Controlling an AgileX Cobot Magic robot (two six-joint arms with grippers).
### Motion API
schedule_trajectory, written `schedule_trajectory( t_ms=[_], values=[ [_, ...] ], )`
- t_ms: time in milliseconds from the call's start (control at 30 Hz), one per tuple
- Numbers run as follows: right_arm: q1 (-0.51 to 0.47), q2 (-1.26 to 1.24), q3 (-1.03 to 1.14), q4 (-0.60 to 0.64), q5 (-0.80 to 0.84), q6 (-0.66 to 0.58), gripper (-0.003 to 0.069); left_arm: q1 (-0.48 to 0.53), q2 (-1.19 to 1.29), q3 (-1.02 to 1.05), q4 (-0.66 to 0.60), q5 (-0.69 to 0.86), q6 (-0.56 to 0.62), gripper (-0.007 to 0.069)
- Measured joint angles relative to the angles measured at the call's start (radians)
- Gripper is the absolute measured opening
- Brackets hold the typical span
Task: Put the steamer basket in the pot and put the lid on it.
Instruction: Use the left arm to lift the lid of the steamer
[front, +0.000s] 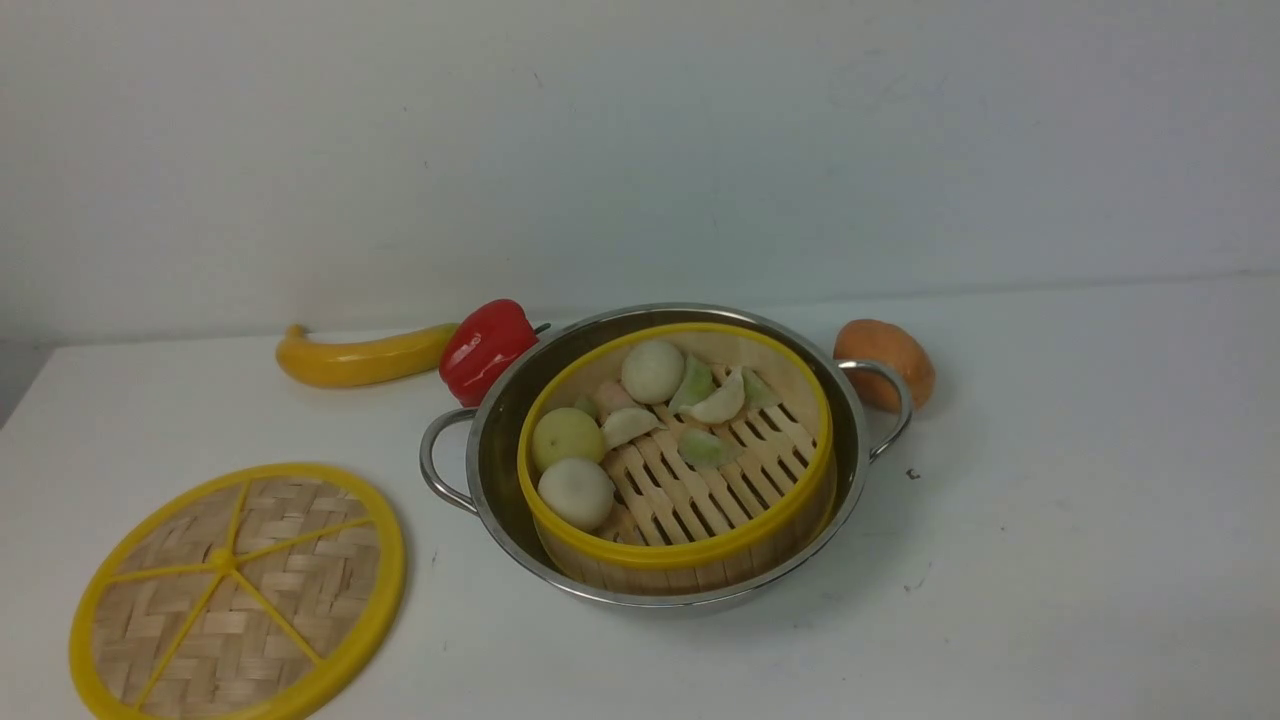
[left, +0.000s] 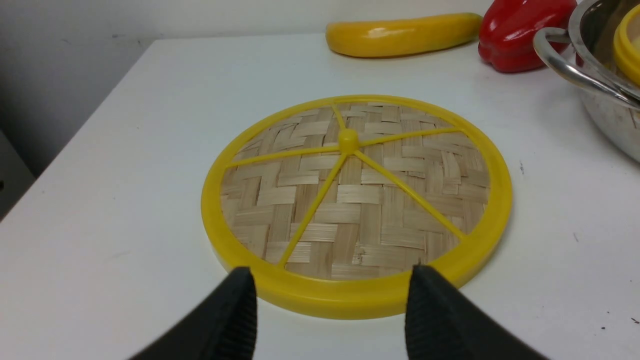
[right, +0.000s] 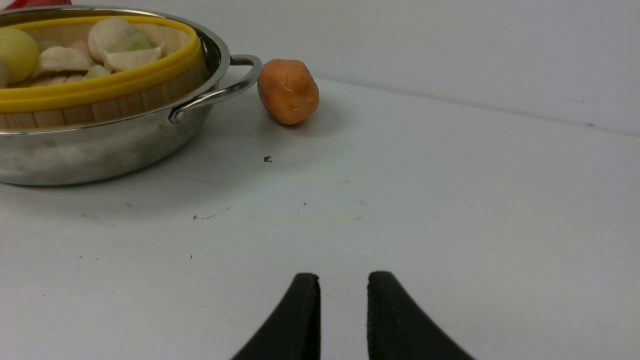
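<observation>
Done: the steamer basket (front: 678, 455) sits inside the pot (front: 500, 440), mid-table.
Left: the lid (front: 238, 592) lies flat on the table (front: 1050, 560), near left, well apart from the pot.
Left gripper (left: 330, 305): fingers apart, near the lid's near rim, holding nothing.
Right gripper (right: 343, 312): fingers nearly together, a narrow gap between them, empty, right of the pot.
Hidden: both arms are outside the front view; the basket's seating on the pot floor cannot be judged.

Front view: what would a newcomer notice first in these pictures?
First the steel pot mid-table, with the yellow-rimmed steamer basket of dumplings already inside. Next the woven lid, flat on the table to the pot's left, with the open left pincer at its rim.
</observation>
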Motion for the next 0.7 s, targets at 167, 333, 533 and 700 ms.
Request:
schedule_trajectory(
  t_ms=[167, 333, 533, 700],
  values=[
    [0.000, 0.000, 0.000, 0.000, 0.000, 0.000, 0.0140, 0.000, 0.000, 0.000, 0.000, 0.000, 0.000, 0.0379],
    [0.000, 0.000, 0.000, 0.000, 0.000, 0.000, 0.0140, 0.000, 0.000, 0.000, -0.039, -0.046, -0.018, 0.0379],
    [0.000, 0.000, 0.000, 0.000, 0.000, 0.000, 0.0141, 0.000, 0.000, 0.000, -0.157, -0.153, -0.052, 0.0379],
    [0.000, 0.000, 0.000, 0.000, 0.000, 0.000, 0.0146, 0.000, 0.000, 0.000, -0.307, -0.244, -0.085, 0.0379]
  ],
)
